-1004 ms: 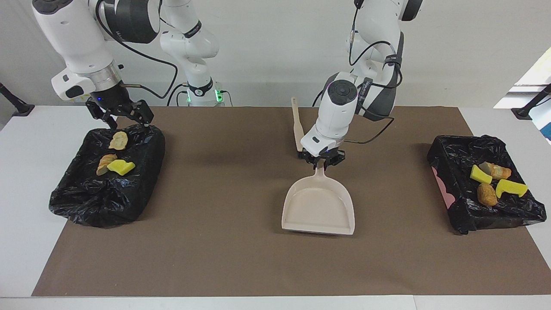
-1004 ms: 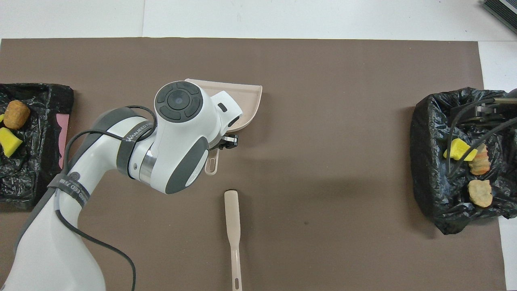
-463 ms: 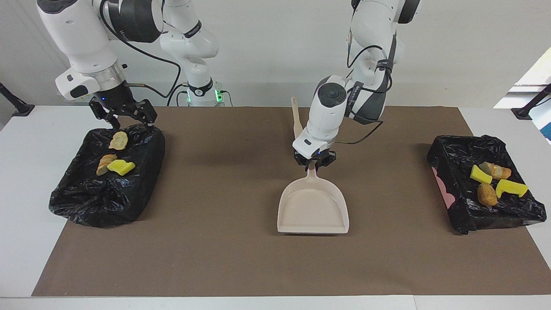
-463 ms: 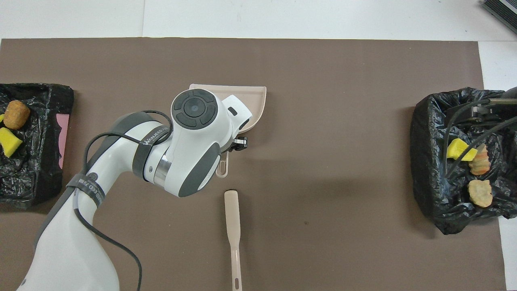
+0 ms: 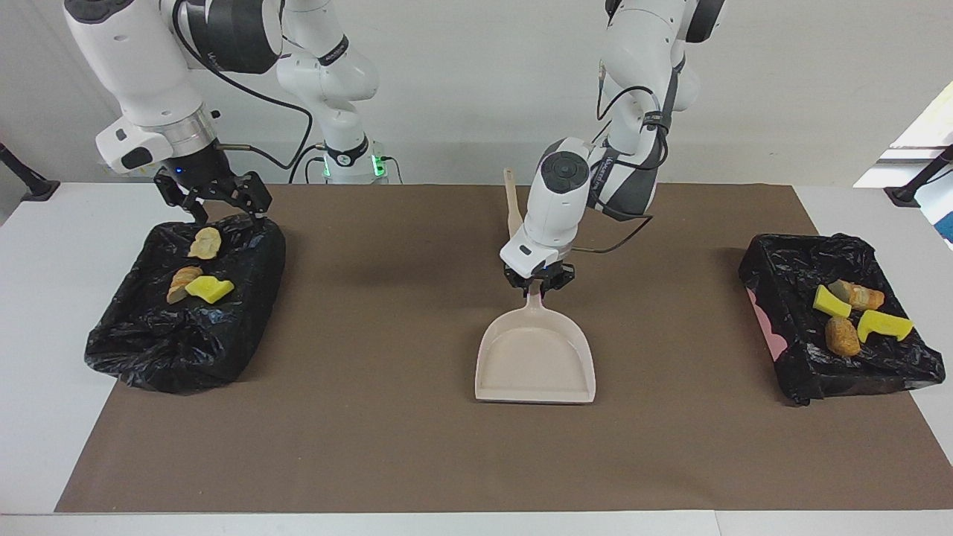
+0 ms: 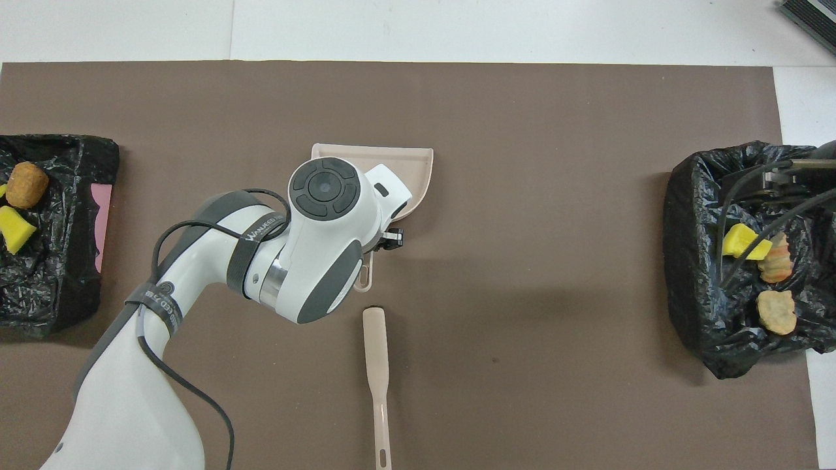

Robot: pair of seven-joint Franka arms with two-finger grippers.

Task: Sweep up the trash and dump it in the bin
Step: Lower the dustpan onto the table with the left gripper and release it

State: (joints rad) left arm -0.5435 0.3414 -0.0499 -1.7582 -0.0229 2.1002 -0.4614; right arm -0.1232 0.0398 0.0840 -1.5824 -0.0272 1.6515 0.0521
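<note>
The trash lies in two black-bagged bins. The bin (image 5: pixel 149 342) at the right arm's end holds two tan lumps (image 5: pixel 205 242) and one yellow chunk (image 5: pixel 208 289). The bin (image 5: pixel 797 275) at the left arm's end holds two yellow chunks (image 5: pixel 884 325) and two tan lumps (image 5: pixel 841 336). My left gripper (image 5: pixel 537 285) is shut on the handle of the beige dustpan (image 5: pixel 536 357), which it holds empty just above the mid-table mat. My right gripper (image 5: pixel 216 202) hangs open and empty over the end of its bin that is farther from the robots.
The beige brush (image 5: pixel 512 208) lies on the brown mat (image 5: pixel 372 417), nearer to the robots than the dustpan; it also shows in the overhead view (image 6: pixel 375 352). A pink patch (image 6: pixel 101 222) shows on the side of the bin at the left arm's end.
My left gripper has moved the dustpan a little toward the right arm's end of the table. My right gripper has shifted slightly over its bin.
</note>
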